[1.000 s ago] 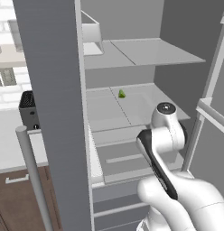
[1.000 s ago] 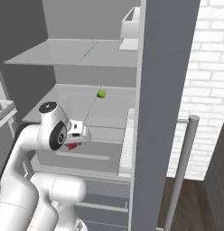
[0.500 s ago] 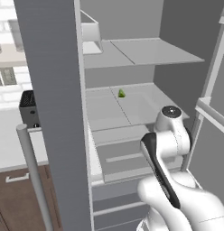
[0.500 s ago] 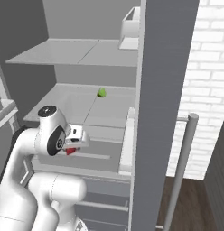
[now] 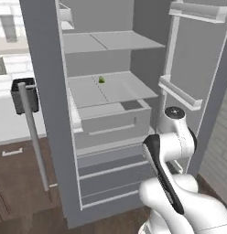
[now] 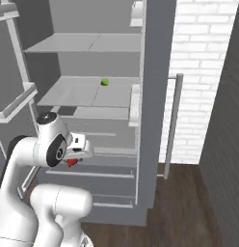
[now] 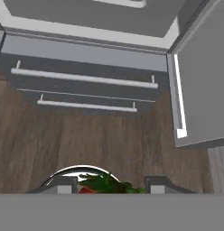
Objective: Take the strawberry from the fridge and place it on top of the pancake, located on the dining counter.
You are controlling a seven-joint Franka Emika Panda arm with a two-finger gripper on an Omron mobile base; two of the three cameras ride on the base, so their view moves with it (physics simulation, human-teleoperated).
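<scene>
We see the tiny red strawberry [image 6: 71, 162] with its green leaves pinched between the narrowed fingers of the white two-finger gripper [image 7: 111, 186], in front of the tall grey fridge [image 5: 106, 114], level with its lower drawers. A small green wedge-shaped item [image 6: 105, 82] lies on the fridge's middle shelf, well above the strawberry. We can read no writing or labels anywhere.

Home kitchen: tall grey French-door fridge [image 5: 110, 114] standing open, brown wooden cabinets [image 5: 17, 178], white counter [image 5: 5, 116], white brick wall [image 6: 198, 72], wood-plank floor [image 7: 109, 140].
</scene>
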